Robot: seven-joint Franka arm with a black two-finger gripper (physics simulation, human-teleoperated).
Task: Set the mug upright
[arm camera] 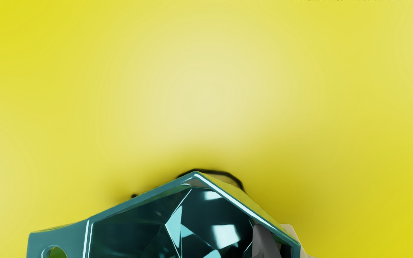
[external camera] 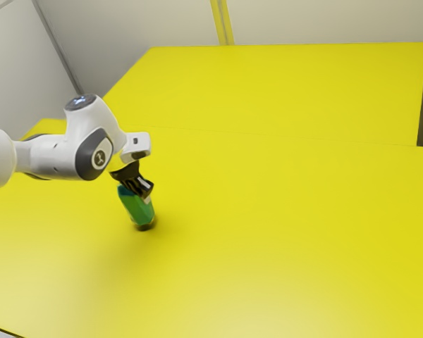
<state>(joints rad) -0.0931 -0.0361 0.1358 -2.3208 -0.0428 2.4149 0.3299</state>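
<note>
Teal-green mug (external camera: pixel 137 208), one: mouth up, body leaning, base at or just above yellow table (external camera: pixel 282 211), contact unclear. Black gripper (external camera: pixel 146 192), one: jaws nearly closed, mug wall pinched between. Handling advice: level base slowly, seat flat, only then release.

From my station I see a broad, plain yellow worktop (external camera: pixel 268 225) running out on all sides of the mug (external camera: pixel 136 206). Beyond the mug, a thin seam (external camera: pixel 268 135) crosses the yellow, and a second stretch of the same colour continues past it. The mug leans, its foot down at the surface; whether it touches, I can't tell. A soft shadow (external camera: pixel 123 246) spreads on the yellow around that foot, and a pale sheen (arm camera: pixel 206 93) lies near the mug.
</note>
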